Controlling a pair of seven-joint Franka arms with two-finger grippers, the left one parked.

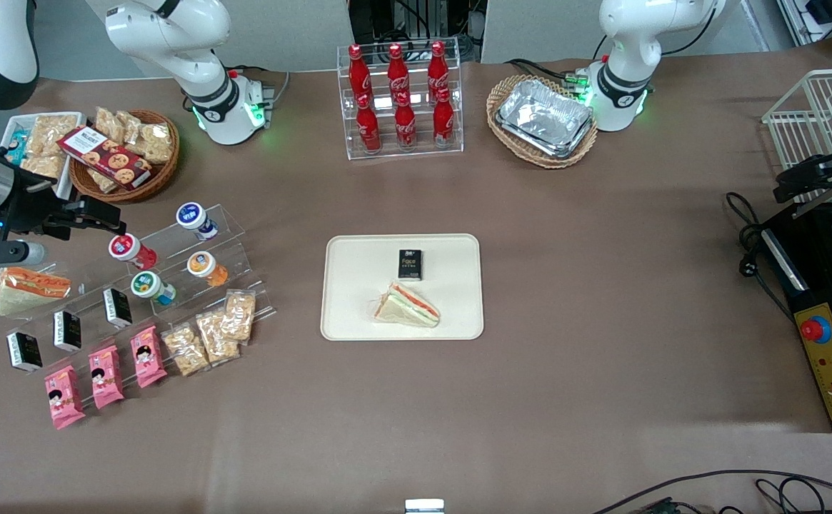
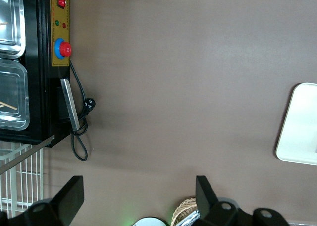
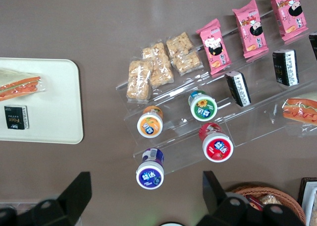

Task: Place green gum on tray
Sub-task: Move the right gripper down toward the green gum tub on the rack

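Front view. A brown table (image 1: 601, 285) covers almost the whole frame, and the white arm bases stand along its upper edge. The cream tray (image 1: 358, 285) lies flat at the centre of the frame. It holds a black box (image 1: 410, 264) and, nearer the camera, a wrapped sandwich (image 1: 408, 305). In the upper part of the frame a clear rack (image 1: 399, 146) holds red cola bottles (image 1: 398, 68). Beside it, toward the parked arm's end, a wicker basket (image 1: 501, 89) holds foil trays (image 1: 544, 114). Toward the working arm's end a clear stepped stand (image 1: 241, 246) carries four small bottles. The green gum (image 1: 148, 285) sits on a step there, well apart from the tray. An orange-lidded bottle (image 1: 205, 265) is beside it. A red-lidded bottle (image 1: 126, 248) is farther from the camera. The gripper (image 1: 101, 218) hangs above the stand near the red-lidded bottle and touches nothing.

Left wrist view. There is bare brown cloth, two rounded corners of the tray (image 2: 302, 127), a black control box with a red button (image 2: 63, 48) and a white wire rack (image 2: 22, 179).

Right wrist view. The gripper (image 3: 146, 179) has its fingers (image 3: 77, 194) spread wide and nothing between them. Below it lies a blue-lidded bottle (image 3: 150, 172). The green gum (image 3: 203, 107) lies on the stand between the orange-lidded bottle (image 3: 150, 122) and a black packet (image 3: 237, 88), clear of both fingers. The tray (image 3: 54, 97) lies well apart from the stand.
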